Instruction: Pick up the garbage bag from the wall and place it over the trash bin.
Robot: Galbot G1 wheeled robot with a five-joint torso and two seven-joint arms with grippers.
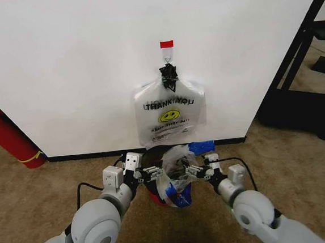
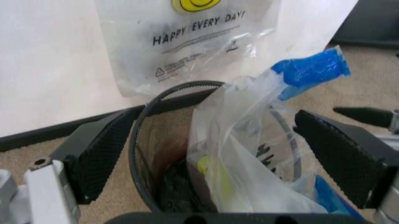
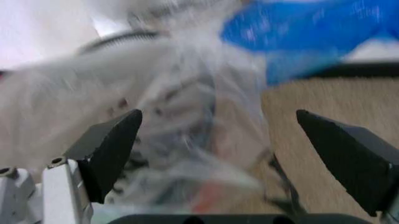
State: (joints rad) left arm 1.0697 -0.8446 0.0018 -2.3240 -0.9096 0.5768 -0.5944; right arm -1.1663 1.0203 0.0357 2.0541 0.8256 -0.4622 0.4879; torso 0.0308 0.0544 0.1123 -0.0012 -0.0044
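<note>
Both grippers (image 1: 155, 171) (image 1: 198, 171) flanking bin (image 2: 163, 100) rim.

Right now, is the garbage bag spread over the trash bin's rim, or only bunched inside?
Bunched, not spread. The garbage bag stands crumpled in the trash bin; the mesh rim shows bare.

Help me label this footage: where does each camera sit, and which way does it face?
Head: high up, facing down at the wall, both arms, the bin.
Left wrist: behind the left gripper, open fingers astride the bin.
Right wrist: behind the right gripper, open, facing the bag.
All share the bag.
</note>
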